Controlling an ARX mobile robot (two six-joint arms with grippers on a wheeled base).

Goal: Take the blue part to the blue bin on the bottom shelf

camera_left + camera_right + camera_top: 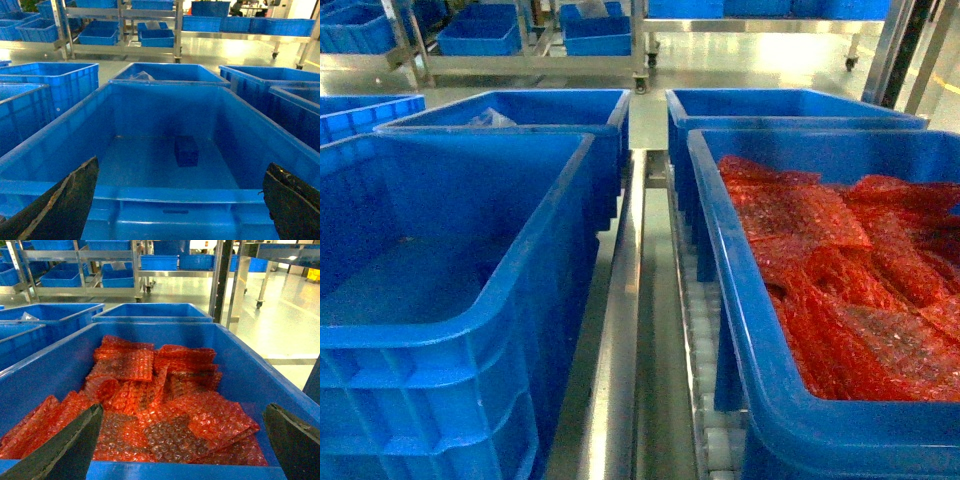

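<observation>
A small dark blue part [186, 151] lies on the floor of the big blue bin [165, 193] in the left wrist view, near the middle. My left gripper [181, 164] hangs open just outside that bin's near rim, with nothing between its black fingers [60, 202]. The same bin [470, 335] stands on the left in the head view, where the part shows only partly. It rests on the bottom shelf [620, 330], a steel rack with white rollers [705, 380]. My right gripper [184, 407] is open and empty over another bin's near rim. Neither gripper shows in the head view.
The right bin [760, 330] is filled with red bubble-wrap bags [165, 405]. Two more blue bins [520, 110] [780, 105] stand behind on the same level. Beyond them are racks with blue bins [480, 35] and a shiny floor. A steel upright [222, 280] rises behind the right bins.
</observation>
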